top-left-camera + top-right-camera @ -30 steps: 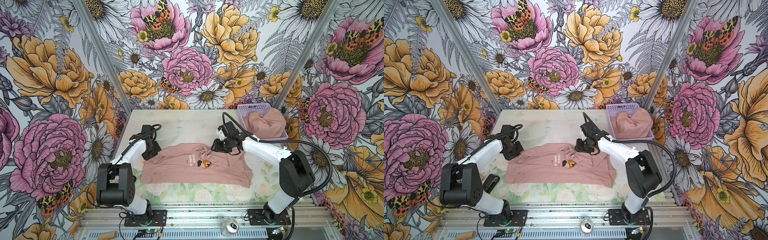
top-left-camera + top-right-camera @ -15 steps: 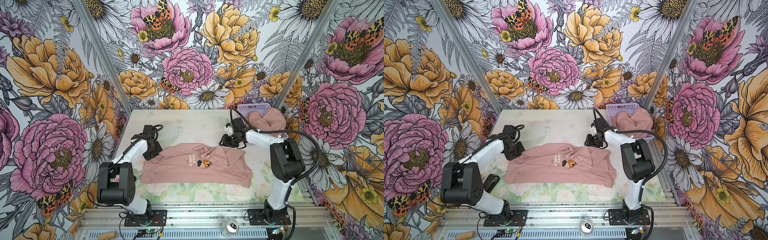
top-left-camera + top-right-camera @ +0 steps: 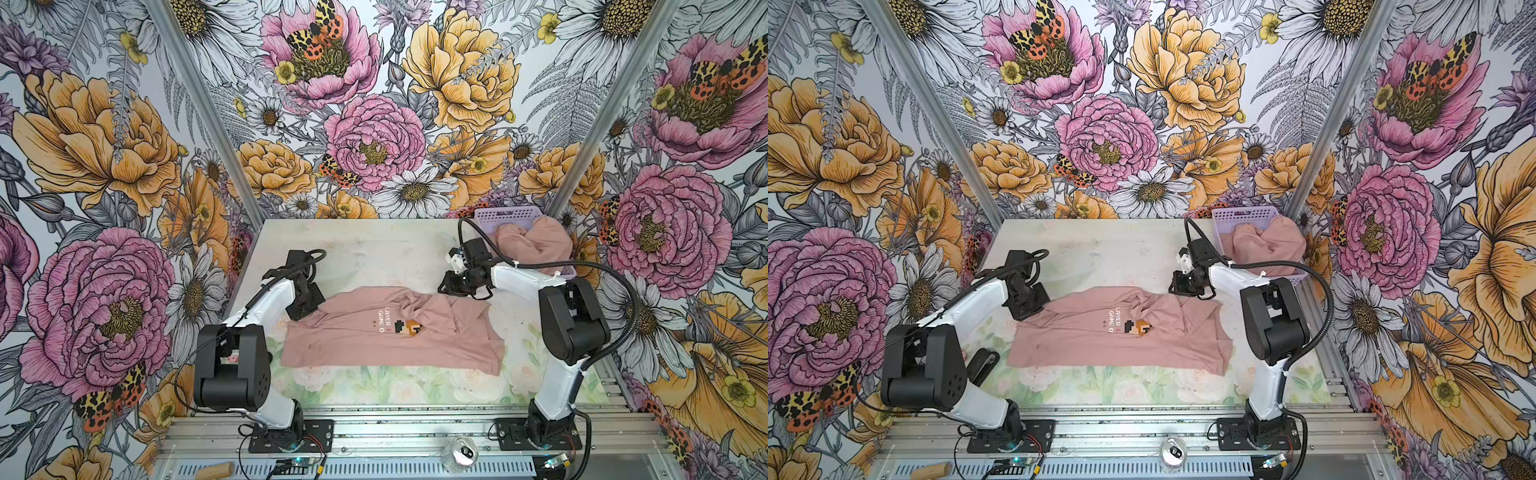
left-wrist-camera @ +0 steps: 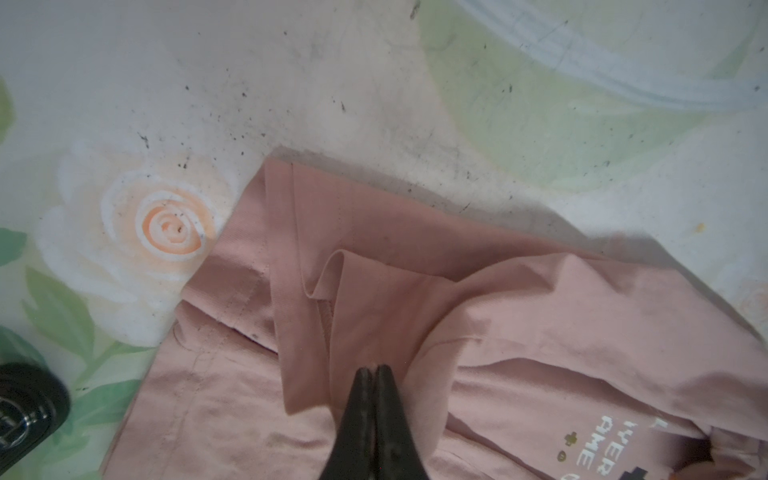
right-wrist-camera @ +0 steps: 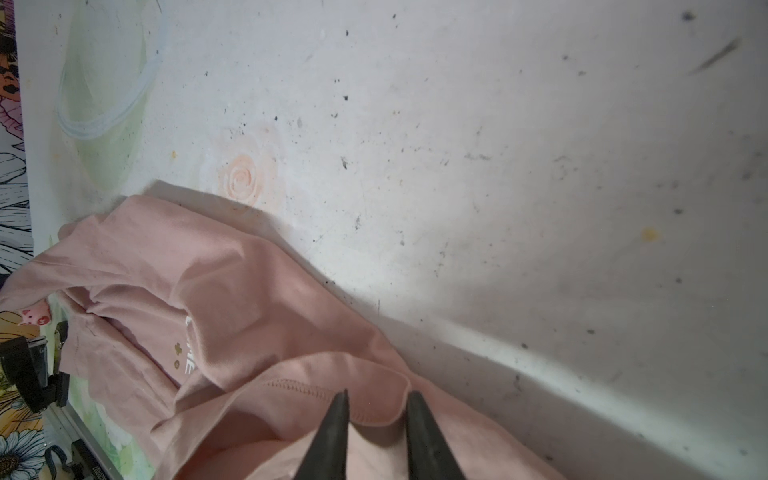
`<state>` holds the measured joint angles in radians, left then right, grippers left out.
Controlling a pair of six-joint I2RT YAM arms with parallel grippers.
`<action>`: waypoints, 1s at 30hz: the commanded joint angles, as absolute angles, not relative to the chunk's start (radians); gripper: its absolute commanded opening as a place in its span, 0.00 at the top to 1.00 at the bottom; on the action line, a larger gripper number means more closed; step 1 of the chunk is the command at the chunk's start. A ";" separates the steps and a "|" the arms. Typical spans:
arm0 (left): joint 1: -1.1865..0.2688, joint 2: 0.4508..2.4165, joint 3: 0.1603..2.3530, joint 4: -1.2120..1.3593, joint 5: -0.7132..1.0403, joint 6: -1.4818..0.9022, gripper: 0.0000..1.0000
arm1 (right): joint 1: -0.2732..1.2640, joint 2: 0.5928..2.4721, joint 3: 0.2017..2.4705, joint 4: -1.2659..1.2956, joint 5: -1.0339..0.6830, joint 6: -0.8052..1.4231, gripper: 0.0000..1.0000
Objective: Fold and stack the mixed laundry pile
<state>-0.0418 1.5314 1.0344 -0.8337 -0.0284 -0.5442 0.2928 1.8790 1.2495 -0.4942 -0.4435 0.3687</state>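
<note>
T-shirt (image 3: 390,332) spread, long axis left to right.
Left gripper (image 4: 375,370) clamped on far-left edge; right gripper (image 5: 376,399) parted, straddling far-right hem.

One pink T-shirt (image 3: 390,332) with pixel figure, spread on surface (image 3: 374,249). One pink garment bundle (image 3: 532,245) in one lavender basket (image 3: 507,214), beyond T-shirt's far right corner. Two robot arms, two tools: left tool (image 4: 374,370), right tool (image 5: 376,399). One can (image 3: 459,453) at near rail.

Floral mural walls (image 3: 374,124); pale, scuffed flower-print tabletop (image 3: 374,253).
</note>
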 commanded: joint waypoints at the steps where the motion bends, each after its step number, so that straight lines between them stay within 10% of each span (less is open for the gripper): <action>1: -0.044 1.518 1.043 -0.823 -0.030 -0.553 1.00 | 0.286 1.881 1.236 -0.466 -0.459 0.356 0.85; 6: -0.046 1.517 1.044 -0.824 -0.027 -0.553 1.00 | 0.282 1.852 1.217 -0.466 -0.466 0.354 1.00; 30: -0.017 1.840 1.542 -0.887 0.010 -0.414 1.00 | 0.099 1.930 1.617 -0.550 -0.378 0.403 1.00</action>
